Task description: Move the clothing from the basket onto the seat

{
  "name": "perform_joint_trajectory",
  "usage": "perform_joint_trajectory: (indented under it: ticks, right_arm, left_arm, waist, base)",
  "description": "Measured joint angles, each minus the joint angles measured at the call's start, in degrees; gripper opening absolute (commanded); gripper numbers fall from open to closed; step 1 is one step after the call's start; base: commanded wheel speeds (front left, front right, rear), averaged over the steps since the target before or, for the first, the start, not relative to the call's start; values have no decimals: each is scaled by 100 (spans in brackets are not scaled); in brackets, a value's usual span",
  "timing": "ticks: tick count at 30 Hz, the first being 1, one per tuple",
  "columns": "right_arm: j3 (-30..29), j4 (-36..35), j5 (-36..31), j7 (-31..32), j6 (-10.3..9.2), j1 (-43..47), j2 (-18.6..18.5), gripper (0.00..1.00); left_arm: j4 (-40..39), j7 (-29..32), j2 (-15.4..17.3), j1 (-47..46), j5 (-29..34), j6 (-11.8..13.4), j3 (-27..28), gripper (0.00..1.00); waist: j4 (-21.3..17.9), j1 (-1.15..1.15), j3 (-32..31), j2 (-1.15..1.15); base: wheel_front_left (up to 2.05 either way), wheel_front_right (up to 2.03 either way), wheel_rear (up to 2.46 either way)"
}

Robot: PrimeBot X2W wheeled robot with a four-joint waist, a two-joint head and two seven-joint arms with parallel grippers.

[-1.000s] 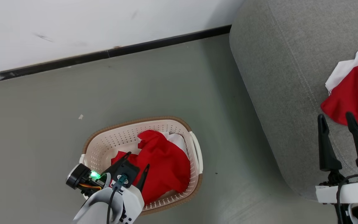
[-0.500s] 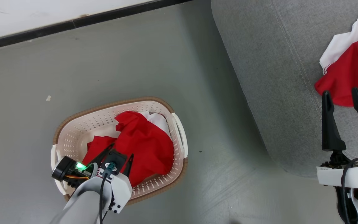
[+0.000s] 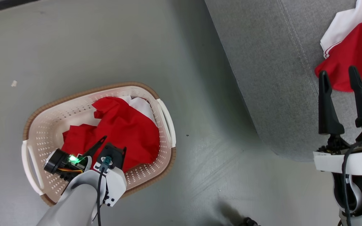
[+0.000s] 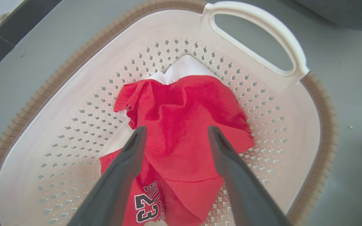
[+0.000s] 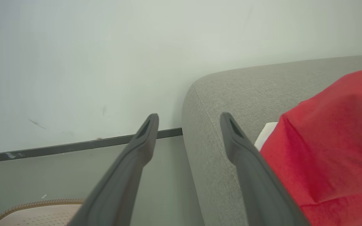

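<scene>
Red clothing (image 3: 121, 125) with a white panel lies heaped in the cream basket (image 3: 83, 92) on the floor. One piece carries dark print. My left gripper (image 3: 115, 142) hangs open just above the heap, and the red clothing (image 4: 181, 106) shows between its fingers, inside the basket (image 4: 322, 110). Another red and white garment (image 3: 357, 50) lies on the grey seat (image 3: 269, 78) at the right. My right gripper (image 3: 337, 70) stands open over the seat beside that garment's near edge, holding nothing. Its wrist view shows the gripper (image 5: 190, 115), the seat (image 5: 231, 94) and the garment (image 5: 335, 141).
Grey floor runs between the basket and the seat. A white wall with a black baseboard (image 5: 74, 146) stands behind. A small pale scrap (image 3: 13, 83) lies on the floor left of the basket. A dark object (image 3: 247, 221) pokes in at the bottom edge.
The head camera has tilted down, so the whole picture has shifted. My left gripper stays open over the clothing in the basket. The right gripper stays open by the garment on the seat.
</scene>
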Motion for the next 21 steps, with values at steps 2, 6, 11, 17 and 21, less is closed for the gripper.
perform_joint_trajectory:
  ticks: [2,6,11,17,21]
  right_arm:
    - [21,1,2,0,0,-80,0,100]
    - [42,2,53,-8,0,-205,0,100]
    - [41,4,59,-9,0,-365,0,100]
    - [105,8,133,-15,0,-565,0,100]
    - [148,12,153,-15,0,-675,0,100]
  left_arm:
    - [52,-1,1,-47,0,7,-10,100]
    - [212,-19,15,-153,0,57,19,100]
    - [372,-42,104,-249,-3,75,100,100]
    - [598,-34,178,-363,-15,154,205,100]
    - [738,11,246,-449,-22,210,289,100]
  waist:
    - [-50,0,91,0]
    - [-146,0,264,0]
    - [-261,0,472,0]
    - [-391,0,737,0]
    - [-445,0,874,0]
  base:
    - [0,0,0]
    - [0,0,0]
    - [0,0,0]
    - [0,0,0]
    - [0,0,0]
